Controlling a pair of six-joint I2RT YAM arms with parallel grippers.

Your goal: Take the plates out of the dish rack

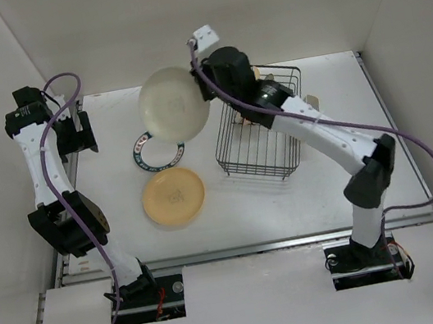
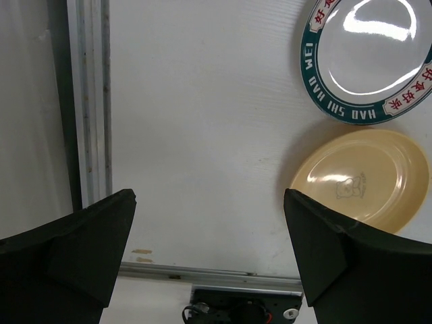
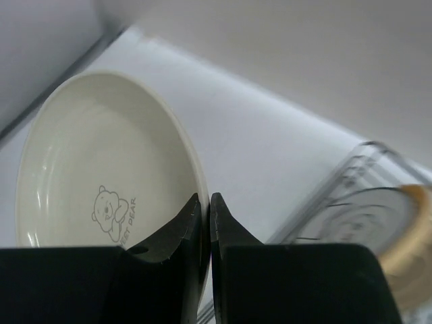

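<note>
**Hidden or unclear.** The right arm (image 1: pixel 320 132) crosses over the dish rack (image 1: pixel 252 152) and covers its far side, so the interior beneath the arm cannot be read. A cream plate (image 1: pixel 173 101), held in the air, overlaps the far edge of the dark-rimmed plate (image 1: pixel 157 157) lying on the table (image 1: pixel 335 75). The right wrist view shows a clear, blurred object with a tan band (image 3: pixel 368 216) at lower right, too soft to identify. In the left wrist view only the dark-rimmed plate is cut by the frame's right edge.

**Pose.** The right arm reaches forward and to the left from its base, its wrist above the rack's far-left corner. The right gripper (image 3: pixel 204 199) is pinched almost closed on the cream plate's rim, with the bear motif facing the wrist camera. The left arm (image 1: pixel 43 170) stands folded at the left side. The left gripper (image 2: pixel 209 196) is spread wide with nothing between its fingers, pointing down over bare table beside the rail (image 2: pixel 91 101).

**Room.** The yellow plate (image 1: pixel 174 196) lies flat just nearer the bases than the dark-rimmed plate — close, but a strip of table shows between them. The rack stands to the right of both plates, separated from them by bare table.
</note>
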